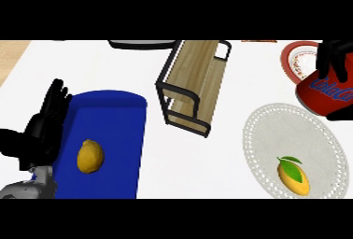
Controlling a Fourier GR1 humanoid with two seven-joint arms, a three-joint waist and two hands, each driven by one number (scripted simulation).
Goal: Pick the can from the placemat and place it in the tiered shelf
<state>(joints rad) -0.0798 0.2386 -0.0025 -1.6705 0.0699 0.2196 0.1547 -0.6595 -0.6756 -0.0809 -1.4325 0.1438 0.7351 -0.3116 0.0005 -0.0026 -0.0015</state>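
Two hands show. The right hand point(336, 58), black, is at the right edge with its fingers curled round a red can point(324, 95) lettered in white and blue; the can is tilted, raised over the upper rim of the pale placemat point(265, 140), and overlaps a red-rimmed plate point(293, 58) behind it. The left hand point(48, 116) rests at the left edge with its fingers straight and pointing up, grasping nothing.

That round placemat looks woven, with a lacy border, and a yellow mango point(293, 175) with a green leaf lies on its lower part. The tiered shelf point(193, 81) has light wooden boards in a thin black metal frame and stands between the mats, well apart from the can. A smooth blue mat point(110, 121) with rounded corners carries a lemon point(89, 156). The counter point(193, 168) is plain white, with a strip of wood point(10, 53) at the upper left.
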